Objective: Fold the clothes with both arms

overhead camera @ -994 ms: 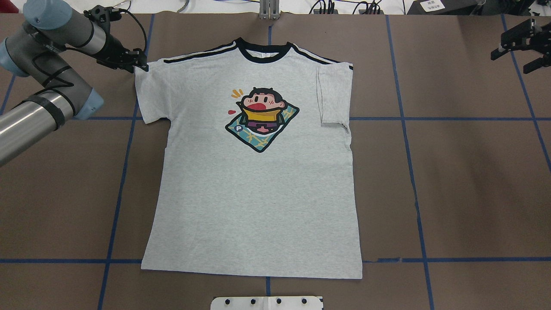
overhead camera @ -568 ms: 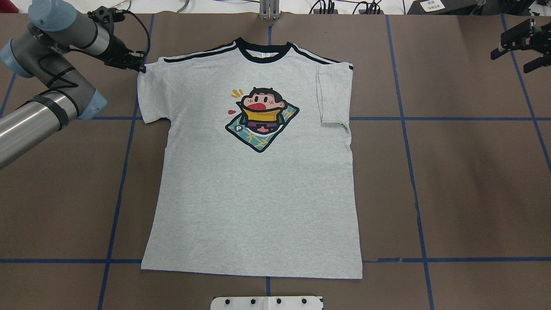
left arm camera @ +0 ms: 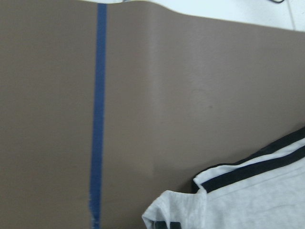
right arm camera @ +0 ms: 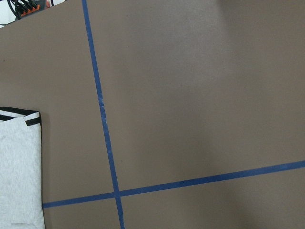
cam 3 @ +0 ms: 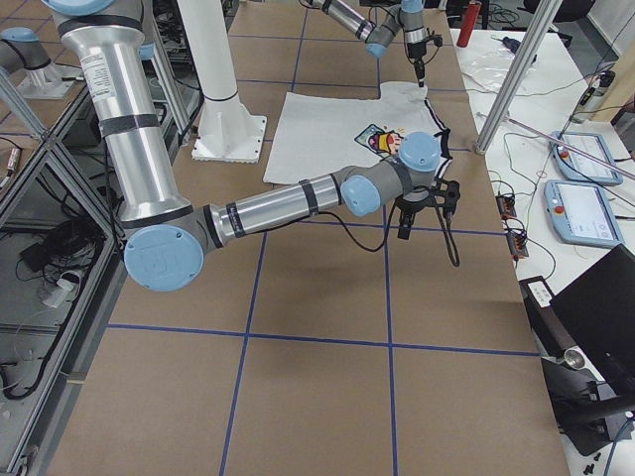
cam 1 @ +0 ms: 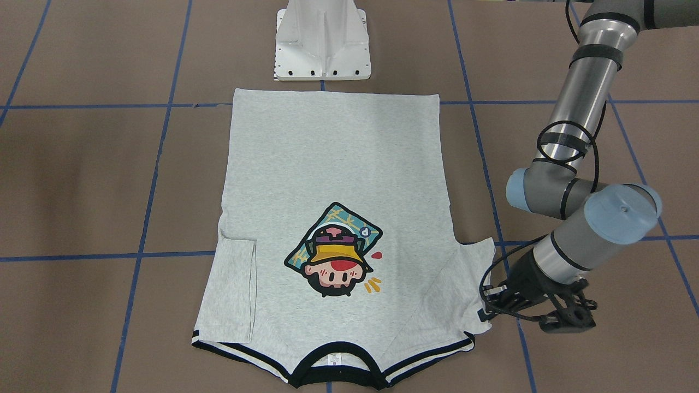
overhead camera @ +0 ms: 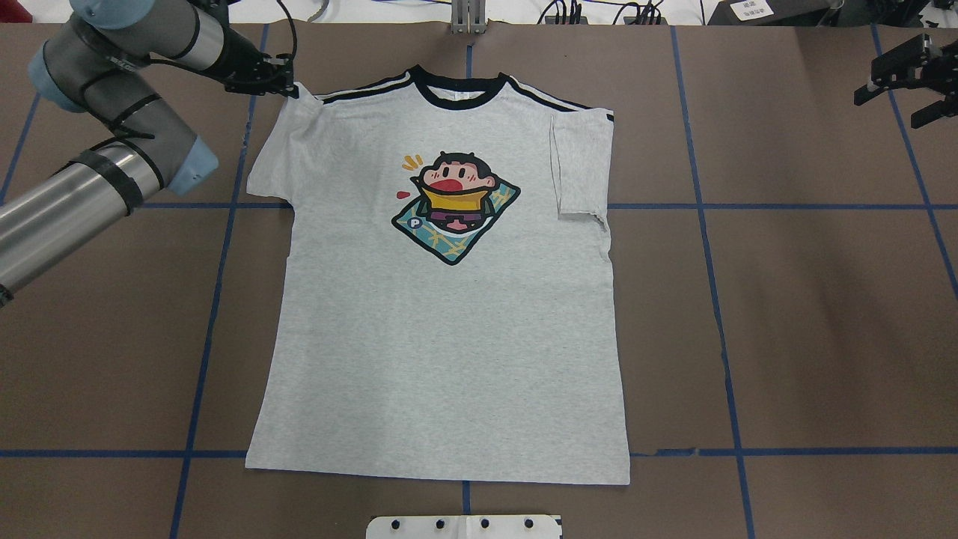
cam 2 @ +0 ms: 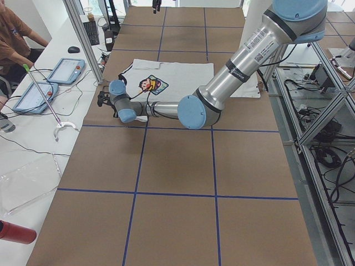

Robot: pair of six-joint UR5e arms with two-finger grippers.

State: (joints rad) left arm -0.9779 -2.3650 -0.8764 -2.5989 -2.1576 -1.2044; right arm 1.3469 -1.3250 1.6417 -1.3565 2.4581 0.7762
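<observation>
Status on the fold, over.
Left gripper shut on T-shirt sleeve corner. Right gripper open, off to the side. Other sleeve folded in. Nothing lying on it.

The T-shirt (overhead camera: 449, 337) is presenting as matt, heather-grey knit cloth with a smooth printed graphic (overhead camera: 454, 206). The table covering (overhead camera: 823, 337) is showing as a matt brown paper-like sheet, marked off in blue tape (overhead camera: 786, 206). The left arm (cam 1: 581, 87) is gleaming as polished metal tube; its joint cap (cam 1: 622, 213) is looking like smooth pale-blue plastic. The pedestal (cam 1: 322, 43) is appearing white, satin-finished.
</observation>
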